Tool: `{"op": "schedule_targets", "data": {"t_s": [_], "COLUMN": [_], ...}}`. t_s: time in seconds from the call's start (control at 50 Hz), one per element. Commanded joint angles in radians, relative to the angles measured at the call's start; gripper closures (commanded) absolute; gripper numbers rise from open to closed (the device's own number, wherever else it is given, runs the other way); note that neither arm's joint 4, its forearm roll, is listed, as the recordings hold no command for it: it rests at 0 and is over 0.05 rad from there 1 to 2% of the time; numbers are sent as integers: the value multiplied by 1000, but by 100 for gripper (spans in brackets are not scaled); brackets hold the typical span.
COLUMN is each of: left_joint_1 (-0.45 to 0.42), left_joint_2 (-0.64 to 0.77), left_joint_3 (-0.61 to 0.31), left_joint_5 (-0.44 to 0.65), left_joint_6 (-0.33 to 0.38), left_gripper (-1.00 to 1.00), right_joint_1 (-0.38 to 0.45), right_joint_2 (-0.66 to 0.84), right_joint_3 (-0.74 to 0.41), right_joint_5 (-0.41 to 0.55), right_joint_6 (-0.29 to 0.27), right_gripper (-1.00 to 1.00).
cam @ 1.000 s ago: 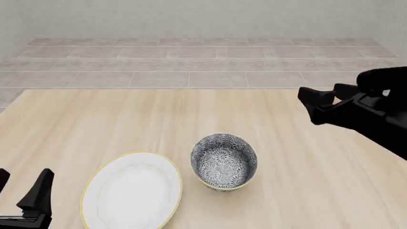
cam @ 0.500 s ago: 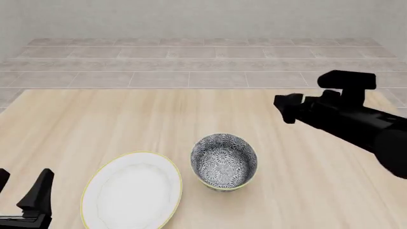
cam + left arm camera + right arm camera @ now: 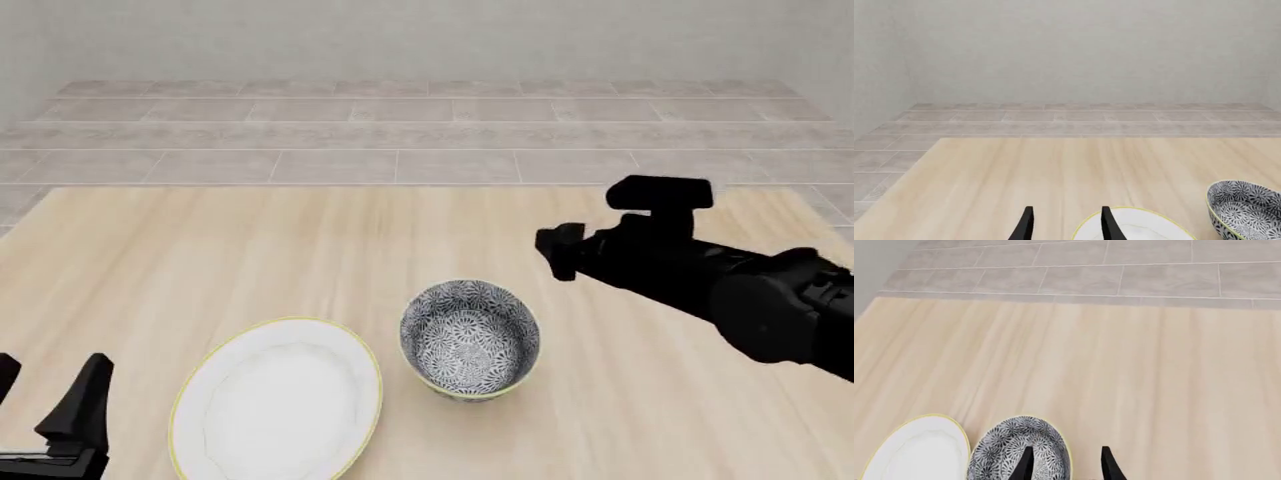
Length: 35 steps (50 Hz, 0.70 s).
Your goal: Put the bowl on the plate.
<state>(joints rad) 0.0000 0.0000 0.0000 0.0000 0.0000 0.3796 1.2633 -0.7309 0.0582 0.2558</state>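
Wood table (image 3: 240, 260): bowl (image 3: 470, 338) near right hand (image 3: 561, 250), ungrasped.

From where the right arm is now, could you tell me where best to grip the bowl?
Probably the bowl's right rim, from above: it stands upright and open, so one finger can go inside the thin wall, one outside. The right gripper is nearest; the plate crowds the left side.
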Motion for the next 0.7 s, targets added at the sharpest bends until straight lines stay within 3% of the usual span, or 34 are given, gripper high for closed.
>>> {"op": "schedule_targets", "data": {"t_s": [0.02,0.7], "left_joint_1": [0,0], "left_joint_2": [0,0], "left_joint_3": [0,0], "left_joint_5": [0,0], "left_joint_6": [0,0], "left_gripper": [-100,-100], "right_joint_1": [24,52], "right_joint_2": [62,238], "right_joint_3": [4,35], "right_joint_5": [-33,-161], "right_joint_6": [16,73], "right_gripper": [-100,-100]}}
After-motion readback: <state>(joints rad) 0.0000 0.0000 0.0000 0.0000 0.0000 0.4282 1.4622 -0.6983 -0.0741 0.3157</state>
